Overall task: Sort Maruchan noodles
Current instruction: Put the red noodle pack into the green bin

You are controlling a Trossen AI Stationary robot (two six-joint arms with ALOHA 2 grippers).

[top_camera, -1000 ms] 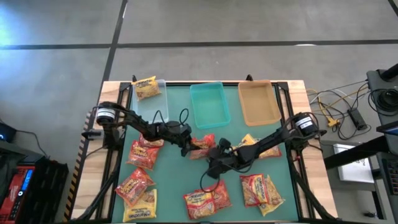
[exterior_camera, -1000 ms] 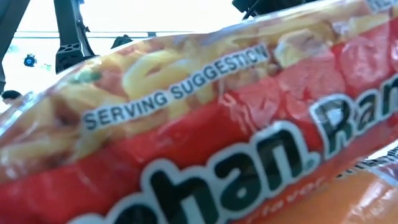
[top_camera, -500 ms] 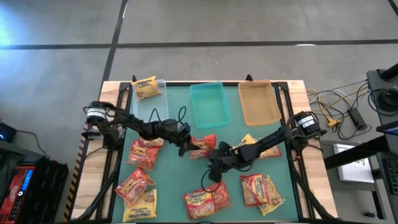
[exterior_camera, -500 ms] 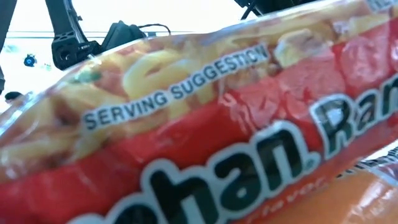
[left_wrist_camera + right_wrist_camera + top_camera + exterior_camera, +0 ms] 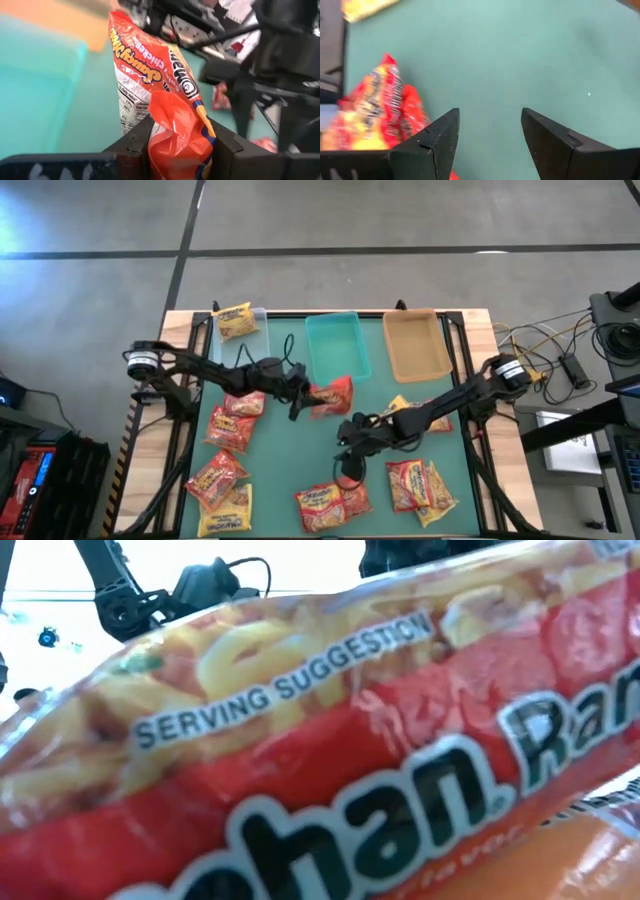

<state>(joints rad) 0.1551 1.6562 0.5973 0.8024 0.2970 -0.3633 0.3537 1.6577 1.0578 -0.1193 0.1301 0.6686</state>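
1. While the high view looks straight down, the left gripper (image 5: 300, 395) pinches an orange-red noodle packet (image 5: 333, 395) that sticks out beyond its tips, just short of the teal tray (image 5: 336, 346). A clear tray (image 5: 252, 332) holding one yellow packet (image 5: 234, 320) lies off to one side of that gripper and a tan tray (image 5: 415, 344) to the other. The right gripper (image 5: 350, 442) hangs nearby over bare mat, holding nothing. More packets (image 5: 225, 472) lie behind both grippers, toward the near edge.
2. Seen from table height, a red packet (image 5: 330, 750) right at the lens fills the picture; arm links show only above it.
3. From the left wrist, the two fingers (image 5: 137, 145) clamp the packet's crimped end, the packet (image 5: 150, 85) standing upright past them, teal tray wall (image 5: 40, 80) alongside.
4. From the right wrist, the fingers (image 5: 437, 145) stand apart and empty over mat, two red packets (image 5: 377, 112) beside them.
5. Judging by this, a carry to a tray is under way; next, the left gripper needs to get over the matching tray and let go.
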